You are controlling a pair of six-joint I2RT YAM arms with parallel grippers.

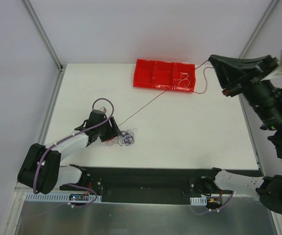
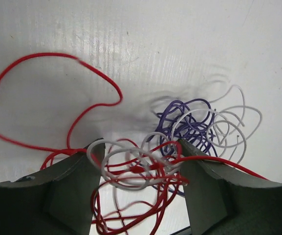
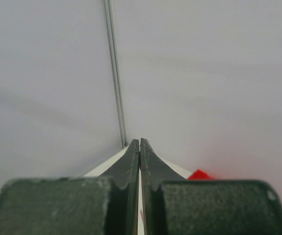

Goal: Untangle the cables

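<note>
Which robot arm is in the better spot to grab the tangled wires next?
Left. The left gripper hangs open over the cable clump, a finger each side of its loops. The right gripper is far off, raised, shut on the red cable.

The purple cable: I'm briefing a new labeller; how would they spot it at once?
On the white table, find the wire clump at the fingertips of the left gripper. The purple cable is the tight dark curl within it, beside the looser loops of the white cable and the long red cable.
</note>
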